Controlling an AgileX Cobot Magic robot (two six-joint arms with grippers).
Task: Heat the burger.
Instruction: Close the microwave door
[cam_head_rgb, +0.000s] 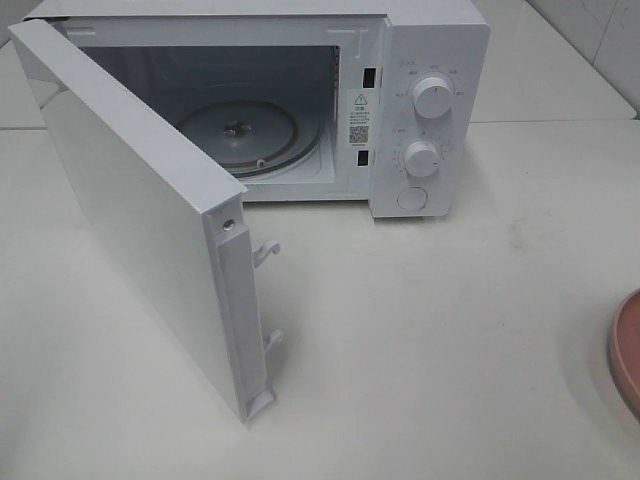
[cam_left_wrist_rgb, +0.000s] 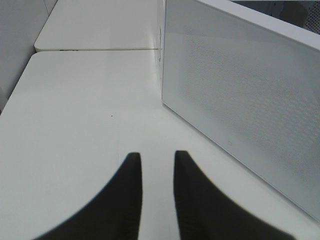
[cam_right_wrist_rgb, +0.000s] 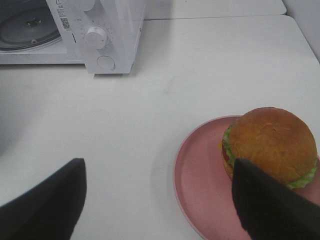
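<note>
The exterior high view looks down on the open microwave (cam_head_rgb: 300, 110) from the front. The left wrist view faces its door's (cam_left_wrist_rgb: 245, 100) outer face at close range. The right wrist view looks across the table (cam_right_wrist_rgb: 165, 110), sharing the microwave's control panel (cam_right_wrist_rgb: 107, 40).

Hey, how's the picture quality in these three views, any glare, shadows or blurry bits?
Exterior high view: even, soft light, the microwave sharp, its open door casting a faint shadow on the table. Left wrist view: the left gripper is a dark blur up close. Right wrist view: the right gripper is blurred too, the burger slightly soft on its plate.
</note>
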